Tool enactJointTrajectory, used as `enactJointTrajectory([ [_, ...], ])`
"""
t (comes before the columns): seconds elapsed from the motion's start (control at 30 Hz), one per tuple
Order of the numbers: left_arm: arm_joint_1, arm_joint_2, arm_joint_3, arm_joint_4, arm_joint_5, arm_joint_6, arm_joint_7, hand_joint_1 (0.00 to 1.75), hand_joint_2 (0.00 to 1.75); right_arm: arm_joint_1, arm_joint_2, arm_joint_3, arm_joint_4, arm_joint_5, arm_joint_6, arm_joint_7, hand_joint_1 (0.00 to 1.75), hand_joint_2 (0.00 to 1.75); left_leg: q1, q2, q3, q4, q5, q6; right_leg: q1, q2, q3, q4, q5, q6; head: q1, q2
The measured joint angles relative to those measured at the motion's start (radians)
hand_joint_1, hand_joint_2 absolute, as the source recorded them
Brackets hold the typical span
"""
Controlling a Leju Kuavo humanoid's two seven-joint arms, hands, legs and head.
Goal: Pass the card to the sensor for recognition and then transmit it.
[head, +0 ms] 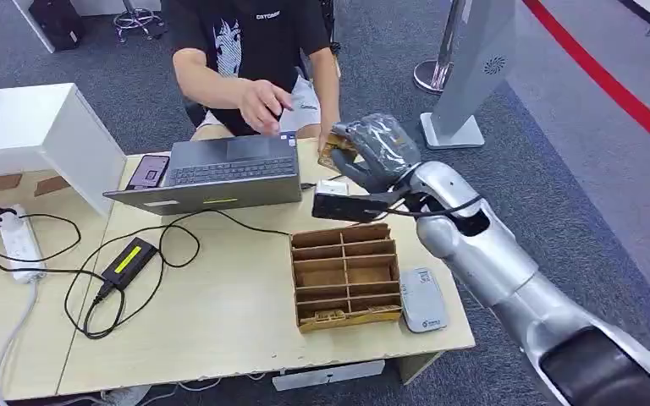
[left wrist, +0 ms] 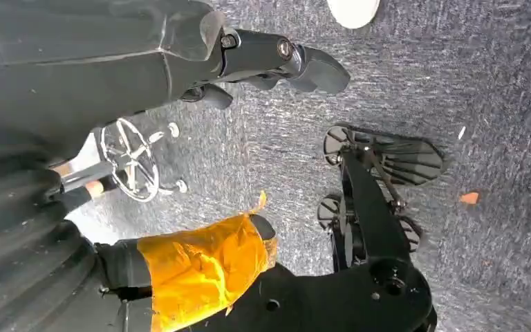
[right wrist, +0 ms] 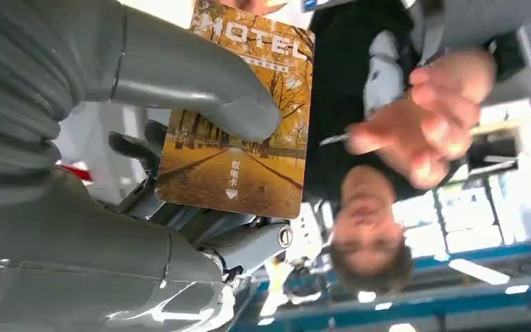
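Observation:
My right hand [head: 374,150] is raised over the table's far right edge and holds the card [head: 333,150] out towards a seated person. In the right wrist view the card [right wrist: 238,117] is yellow with an autumn avenue and the word MOTEL, and my thumb [right wrist: 193,72] presses it against the fingers behind. The person's hand [right wrist: 425,128] reaches towards it, blurred, a short way off; in the head view that hand [head: 264,103] hovers above the laptop. The grey card sensor [head: 423,299] lies flat on the table near my right forearm. My left hand [left wrist: 200,48] hangs over the carpet, fingers extended, holding nothing.
A cardboard divider box [head: 344,275] stands beside the sensor. An open laptop [head: 220,173], a phone [head: 148,172], a charger brick [head: 127,260] with looped cables, a power strip [head: 19,241] and a white box [head: 42,135] occupy the table's left and middle.

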Motion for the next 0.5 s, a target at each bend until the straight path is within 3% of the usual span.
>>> enactJointTrajectory([
  [0.17,-0.003,0.0,-0.015,0.0,-0.004,0.0,0.001,0.0,1.75,-0.081,0.084,0.049,0.114,-0.018,0.013,0.019,1.71,1.75,0.0,0.0,-0.001,0.0,0.0,0.0,0.0,0.0,0.0,0.0,0.0,0.0,0.0,0.0],
  [0.23,-0.003,0.0,-0.022,0.0,-0.004,0.0,0.004,0.0,1.75,-0.098,0.104,0.06,0.141,-0.021,0.015,0.022,0.63,1.75,0.0,0.0,-0.001,0.0,0.0,0.0,0.0,0.0,-0.001,0.0,0.0,0.0,0.0,0.0],
  [0.27,-0.004,0.0,-0.026,0.0,-0.004,0.0,0.009,0.0,1.75,-0.104,0.113,0.067,0.152,-0.021,0.016,0.023,0.0,1.75,0.0,0.0,-0.002,0.0,0.0,0.0,0.0,0.0,-0.001,-0.001,0.0,0.0,0.0,0.0],
  [0.4,-0.004,0.0,-0.029,0.0,0.0,0.003,0.021,0.0,1.75,-0.113,0.135,0.085,0.175,-0.062,0.026,0.008,0.0,1.75,0.0,-0.001,-0.002,0.0,0.0,0.0,0.0,-0.001,-0.001,-0.001,0.0,0.0,0.0,0.0],
  [0.5,-0.004,0.0,-0.029,0.0,0.008,0.003,0.025,0.0,1.75,-0.107,0.138,0.087,0.181,-0.202,0.104,-0.039,0.0,1.75,0.0,-0.001,-0.002,0.0,0.0,0.0,0.0,-0.001,-0.002,-0.001,0.0,0.0,0.0,0.0],
])
